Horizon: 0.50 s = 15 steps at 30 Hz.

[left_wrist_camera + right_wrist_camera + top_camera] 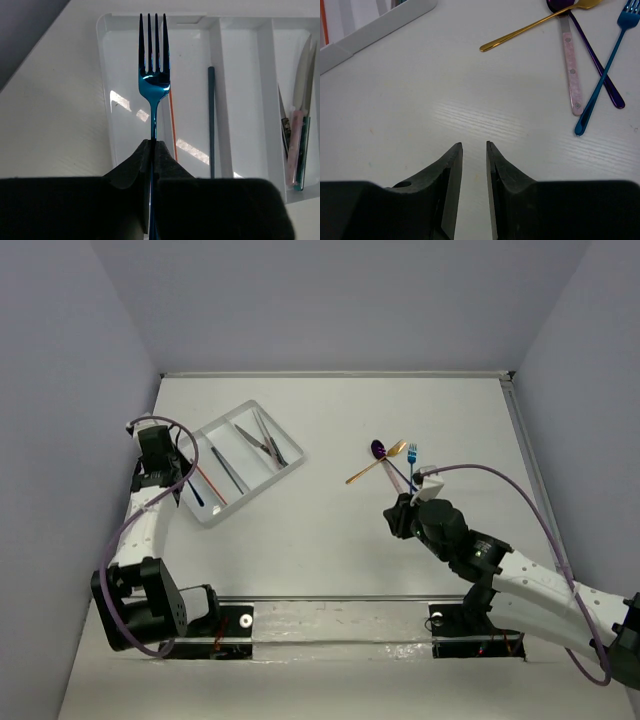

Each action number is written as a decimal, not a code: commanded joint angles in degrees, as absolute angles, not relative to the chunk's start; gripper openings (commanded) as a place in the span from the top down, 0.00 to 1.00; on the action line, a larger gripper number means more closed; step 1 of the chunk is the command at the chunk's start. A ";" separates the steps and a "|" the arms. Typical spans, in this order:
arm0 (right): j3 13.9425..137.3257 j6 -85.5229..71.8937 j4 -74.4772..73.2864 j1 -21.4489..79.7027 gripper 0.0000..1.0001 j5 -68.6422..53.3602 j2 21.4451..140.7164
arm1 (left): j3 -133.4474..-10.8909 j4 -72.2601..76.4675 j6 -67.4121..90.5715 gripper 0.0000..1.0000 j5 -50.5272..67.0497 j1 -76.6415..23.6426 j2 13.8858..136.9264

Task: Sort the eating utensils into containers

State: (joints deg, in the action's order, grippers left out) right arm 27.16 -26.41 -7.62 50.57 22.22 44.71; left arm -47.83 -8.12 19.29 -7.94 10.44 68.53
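My left gripper (152,142) is shut on the handle of a blue fork (154,75), which points tines forward over the leftmost compartment of the white tray (102,75). The compartment beside that one holds an orange handle (172,125) and a dark blue handle (211,120), and knives (300,125) lie further right. On the table lie a gold utensil (535,27), a pink-handled knife (570,60), a purple spoon (597,60) and a second blue fork (605,75), crossing one another. My right gripper (474,145) stands open over bare table, short of them.
The tray (283,440) lies at an angle at the back left, with my left gripper (165,475) at its left end. The loose utensils (390,460) lie right of centre, just beyond my right gripper (395,515). Grey walls enclose the table on three sides.
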 commanded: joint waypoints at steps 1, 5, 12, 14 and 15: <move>26.81 -26.54 -4.66 50.27 0.68 21.80 43.95 | -48.43 -6.94 18.10 1.00 -5.89 12.30 71.97; 26.54 -26.54 -4.66 50.27 0.68 21.80 43.07 | -48.51 -5.80 18.54 1.00 -4.22 14.41 75.32; 26.54 -26.63 -4.48 50.27 0.68 21.45 43.42 | -50.18 -3.96 18.98 0.99 -5.18 14.41 80.33; 26.54 -26.54 -4.48 50.27 0.68 21.44 43.68 | -50.54 -3.52 18.98 0.94 -5.80 14.41 81.03; 26.54 -26.63 -4.48 50.27 0.68 21.45 43.68 | -50.62 -3.43 18.98 0.91 -6.06 14.41 81.30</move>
